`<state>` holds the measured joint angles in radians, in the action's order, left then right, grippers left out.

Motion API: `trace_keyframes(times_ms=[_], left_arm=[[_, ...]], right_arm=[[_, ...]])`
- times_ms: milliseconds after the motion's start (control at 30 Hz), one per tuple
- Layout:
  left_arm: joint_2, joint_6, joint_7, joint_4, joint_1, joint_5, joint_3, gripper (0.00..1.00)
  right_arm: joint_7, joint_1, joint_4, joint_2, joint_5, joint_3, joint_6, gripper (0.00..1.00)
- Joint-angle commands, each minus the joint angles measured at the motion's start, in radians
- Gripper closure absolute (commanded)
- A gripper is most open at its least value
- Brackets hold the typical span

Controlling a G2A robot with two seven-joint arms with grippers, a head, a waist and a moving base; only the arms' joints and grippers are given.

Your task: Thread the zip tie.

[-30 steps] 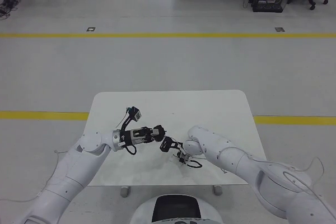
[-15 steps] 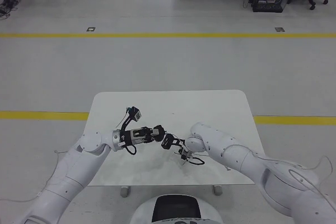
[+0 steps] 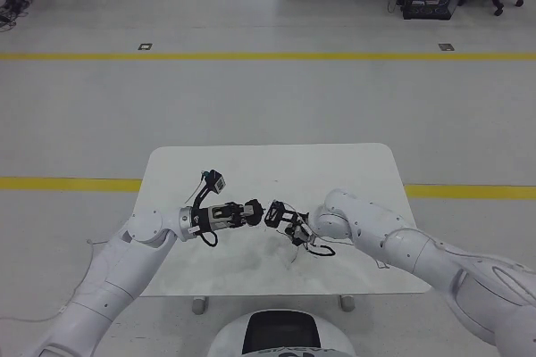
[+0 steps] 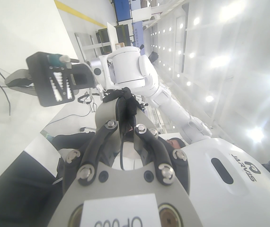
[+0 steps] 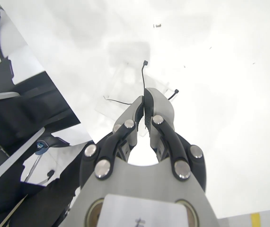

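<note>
My right gripper is shut on a thin black zip tie, whose square head sticks out past the fingertips above the white table. In the top view the right gripper points down near the table's front middle, the zip tie hanging below it. A second zip tie lies on the table behind the fingers, partly hidden. My left gripper is shut, and a thin black strand, seemingly a zip tie, runs between its fingers. The left gripper hovers just left of the right wrist.
The white table has bare room at the back and on both sides of the arms. A few small dark specks lie on it. Grey floor with yellow lines surrounds the table.
The right arm has swung to the right and its gripper has moved a little toward the table's back, closer to the left gripper. The left arm has kept still.
</note>
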<state>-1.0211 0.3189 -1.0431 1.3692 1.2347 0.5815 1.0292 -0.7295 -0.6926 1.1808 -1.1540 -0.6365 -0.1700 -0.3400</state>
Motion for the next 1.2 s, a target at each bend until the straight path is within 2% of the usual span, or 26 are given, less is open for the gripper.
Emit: trace_keyframes(times_ms=[0, 233, 600, 700, 767, 867, 1000, 1167], left_arm=[[0.0, 0.0, 0.0, 0.0, 0.0, 0.0, 0.0, 1.0], [0.0, 0.0, 0.0, 0.0, 0.0, 0.0, 0.0, 1.0], [0.0, 0.0, 0.0, 0.0, 0.0, 0.0, 0.0, 1.0], [0.0, 0.0, 0.0, 0.0, 0.0, 0.0, 0.0, 1.0], [0.0, 0.0, 0.0, 0.0, 0.0, 0.0, 0.0, 1.0], [0.0, 0.0, 0.0, 0.0, 0.0, 0.0, 0.0, 1.0], [0.0, 0.0, 0.0, 0.0, 0.0, 0.0, 0.0, 1.0], [0.0, 0.0, 0.0, 0.0, 0.0, 0.0, 0.0, 1.0]], right_arm=[[0.063, -0.004, 0.03, 0.034, 0.011, 0.0, 0.0, 1.0], [0.251, -0.024, 0.125, 0.136, 0.059, 0.0, 0.0, 1.0], [0.251, -0.024, 0.125, 0.136, 0.059, 0.0, 0.0, 1.0], [0.291, -0.042, 0.128, 0.139, 0.053, -0.022, 0.02, 1.0], [0.377, -0.075, 0.131, 0.152, 0.086, -0.055, 0.0, 1.0], [0.488, -0.122, 0.154, 0.181, 0.098, -0.092, 0.0, 1.0], [0.696, -0.213, 0.215, 0.239, 0.101, -0.141, 0.0, 1.0], [0.896, -0.299, 0.28, 0.298, 0.092, -0.184, 0.0, 1.0]])
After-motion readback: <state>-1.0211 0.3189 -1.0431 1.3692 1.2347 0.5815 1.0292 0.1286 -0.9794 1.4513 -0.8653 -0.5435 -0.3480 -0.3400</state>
